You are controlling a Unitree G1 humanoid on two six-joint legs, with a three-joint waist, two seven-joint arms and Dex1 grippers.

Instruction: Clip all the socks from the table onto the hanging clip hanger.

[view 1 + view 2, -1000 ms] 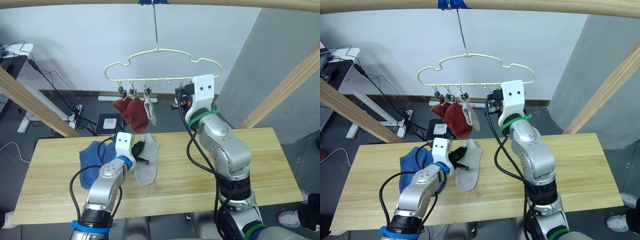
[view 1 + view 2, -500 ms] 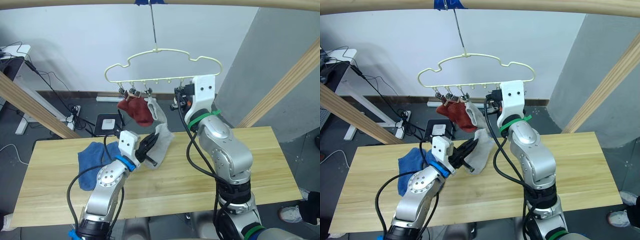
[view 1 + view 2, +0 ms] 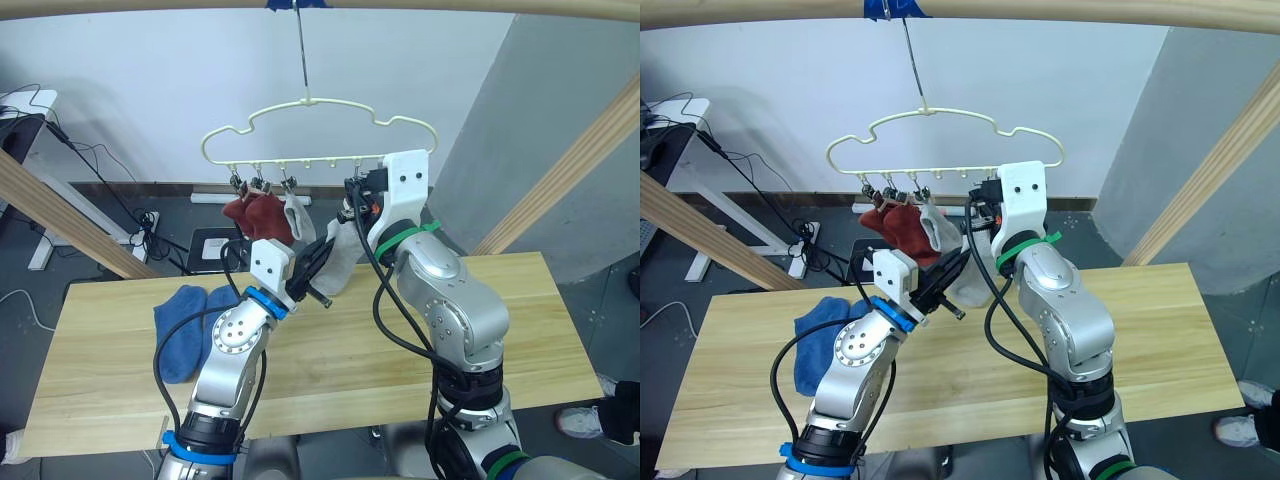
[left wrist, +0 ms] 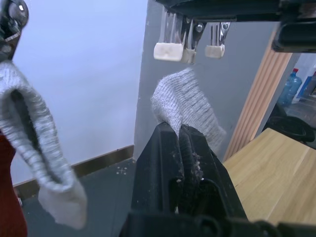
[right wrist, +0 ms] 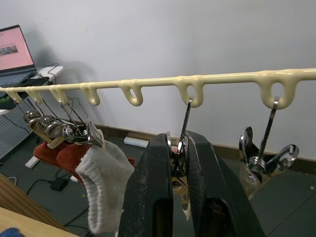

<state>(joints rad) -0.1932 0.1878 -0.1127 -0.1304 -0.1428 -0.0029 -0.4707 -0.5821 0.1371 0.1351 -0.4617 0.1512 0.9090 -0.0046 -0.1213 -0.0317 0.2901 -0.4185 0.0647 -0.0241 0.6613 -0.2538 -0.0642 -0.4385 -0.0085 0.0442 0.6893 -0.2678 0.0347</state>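
Note:
The cream-yellow clip hanger (image 3: 318,105) hangs from the top pole. Two rust red socks (image 3: 258,214) and a light grey sock (image 3: 297,212) hang from its left clips. My left gripper (image 3: 322,258) is shut on a second grey sock (image 4: 183,101), raised off the table (image 3: 500,320) just under free clips (image 4: 168,50). My right gripper (image 5: 178,140) is up at the hanger bar (image 5: 217,79), shut on a metal clip (image 5: 183,118). Two blue socks (image 3: 185,318) lie together on the table's left side.
A round wooden pole (image 3: 450,8) crosses overhead, with slanted poles at left (image 3: 60,215) and right (image 3: 565,170). Another free clip (image 5: 266,148) hangs beside the one I hold. Cables and a power strip (image 3: 150,225) lie on the floor behind the table.
My left gripper has lifted the grey sock off the table, up and right to the hanger's clips beside my right gripper. The right arm has stayed at the hanger.

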